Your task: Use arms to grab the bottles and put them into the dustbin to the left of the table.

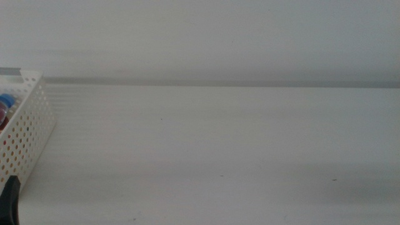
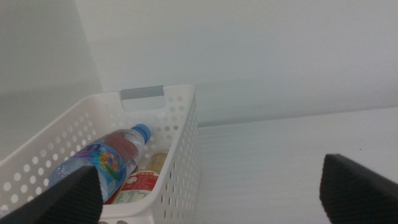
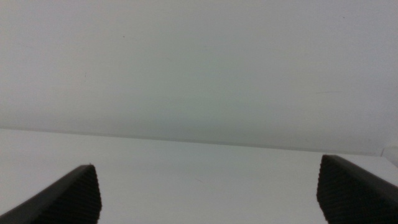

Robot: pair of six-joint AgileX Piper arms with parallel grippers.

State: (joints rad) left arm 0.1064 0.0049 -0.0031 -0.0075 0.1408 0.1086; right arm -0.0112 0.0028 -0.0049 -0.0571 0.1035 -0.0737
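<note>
Your left gripper hangs beside the dustbin, jaws spread wide and holding nothing. Inside the bin lie the water bottle and the juice bottle. Your right gripper waits over the table, equally open and empty

My worktop is plain white and flat. Directly on it, at its left edge, stands the white perforated dustbin.
</note>
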